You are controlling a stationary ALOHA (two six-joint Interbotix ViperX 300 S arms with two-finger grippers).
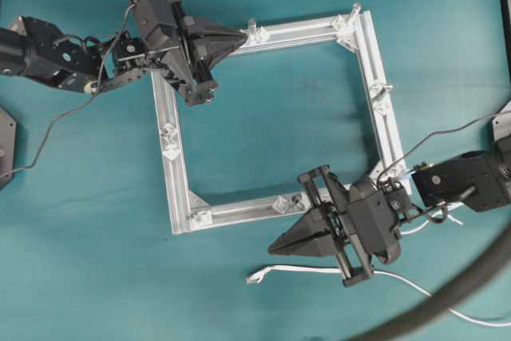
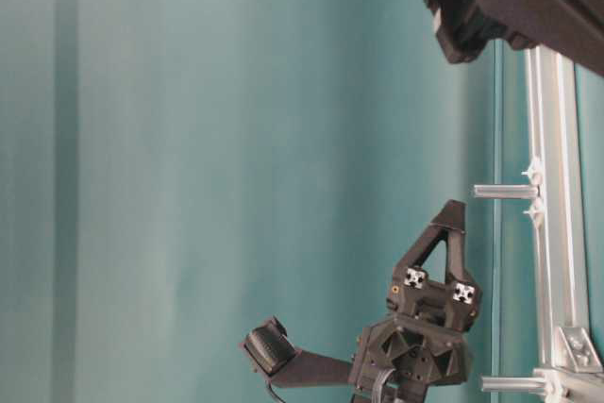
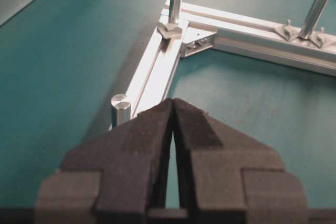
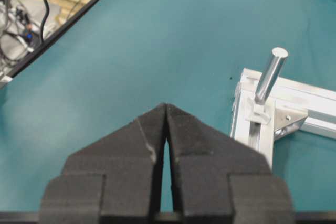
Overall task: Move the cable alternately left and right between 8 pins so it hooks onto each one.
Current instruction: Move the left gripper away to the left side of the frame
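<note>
The cable (image 1: 291, 272) is a thin white cord lying loose on the teal table outside the frame's near bar, its plug (image 1: 254, 277) at the left end; it runs right under my right arm. The square aluminium frame (image 1: 303, 31) carries short upright pins (image 1: 382, 93), one (image 1: 252, 31) just ahead of my left gripper (image 1: 243, 37), which is shut and empty over the top-left corner. In the left wrist view a pin (image 3: 121, 109) stands beside the shut left gripper (image 3: 173, 100). My right gripper (image 1: 271, 250) is shut and empty just above the cable; the right gripper (image 4: 166, 106) faces bare table, a corner pin (image 4: 270, 77) to its right.
A thick dark hose (image 1: 447, 303) curves across the bottom right corner. Thin grey robot wires (image 1: 48, 129) trail from both arms. The table's dark edge (image 4: 68, 22) runs at the far left of the right wrist view.
</note>
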